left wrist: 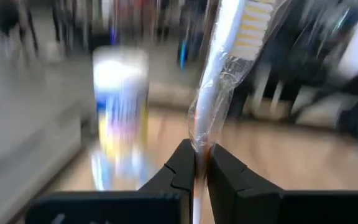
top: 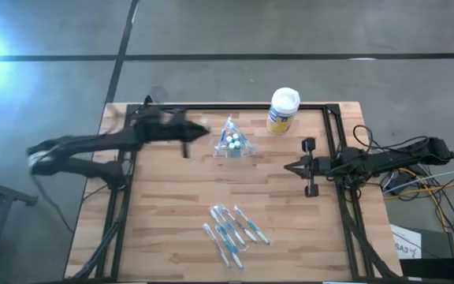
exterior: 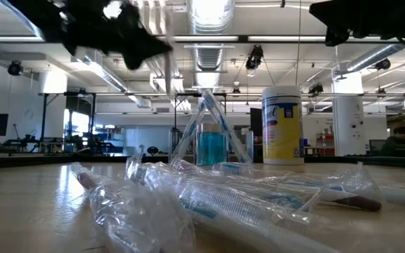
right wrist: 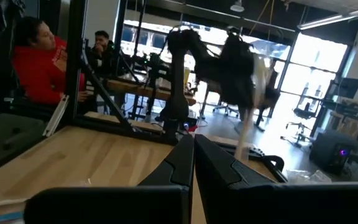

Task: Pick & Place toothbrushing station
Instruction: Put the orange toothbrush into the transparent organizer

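Note:
A tent of wrapped toothbrushes stands at the table's far middle with white-capped teal bottles in it; it also shows in the low view (exterior: 210,144). My left gripper (top: 195,132) hovers just left of the tent, above the table, shut on a wrapped toothbrush (left wrist: 229,68). A pile of wrapped blue-white toothbrushes (top: 231,229) lies flat near the front middle. My right gripper (top: 294,167) is shut and empty at the right, clear of everything. My left gripper pinches the wrapped toothbrush's handle (left wrist: 199,146) between its two fingertips, plastic wrapper and all. The brush runs on past the fingertips, its bristle head (left wrist: 253,22) at the free end. It is lifted clear of the table.
A yellow canister with a white lid (top: 283,110) stands right of the toothbrush tent at the far edge. A black frame (top: 333,142) borders the wooden table. People sit in the room beyond (right wrist: 39,65).

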`<state>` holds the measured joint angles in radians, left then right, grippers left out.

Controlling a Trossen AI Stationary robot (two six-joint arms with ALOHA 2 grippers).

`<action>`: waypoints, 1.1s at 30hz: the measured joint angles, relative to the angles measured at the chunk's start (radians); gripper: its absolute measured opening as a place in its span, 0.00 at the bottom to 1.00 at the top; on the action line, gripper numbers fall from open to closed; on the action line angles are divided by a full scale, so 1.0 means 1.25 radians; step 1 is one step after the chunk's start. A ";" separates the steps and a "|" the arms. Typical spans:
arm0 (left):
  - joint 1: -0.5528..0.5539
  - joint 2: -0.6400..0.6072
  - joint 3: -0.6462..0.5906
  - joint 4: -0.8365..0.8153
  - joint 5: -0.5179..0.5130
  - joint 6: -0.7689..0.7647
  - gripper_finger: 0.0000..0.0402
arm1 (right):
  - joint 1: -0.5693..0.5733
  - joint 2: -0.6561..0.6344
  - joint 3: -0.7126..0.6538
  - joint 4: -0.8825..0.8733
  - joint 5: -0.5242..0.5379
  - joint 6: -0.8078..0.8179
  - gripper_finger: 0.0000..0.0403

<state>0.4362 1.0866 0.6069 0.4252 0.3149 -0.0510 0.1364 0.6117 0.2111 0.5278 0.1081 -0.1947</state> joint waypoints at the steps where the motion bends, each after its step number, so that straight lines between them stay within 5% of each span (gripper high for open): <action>1: 0.000 0.042 0.006 -0.008 -0.003 0.006 0.06 | 0.000 0.000 -0.001 0.000 0.000 0.000 0.02; 9: -0.001 0.243 0.057 0.088 -0.006 -0.009 0.06 | 0.001 0.005 -0.005 -0.015 0.000 0.000 0.02; 33: 0.013 0.381 0.055 0.119 -0.078 -0.014 0.06 | 0.000 0.005 -0.004 -0.017 0.000 0.002 0.02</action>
<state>0.4519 1.5634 0.6751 0.5740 0.2168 -0.0680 0.1368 0.6178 0.2066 0.5060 0.1078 -0.1917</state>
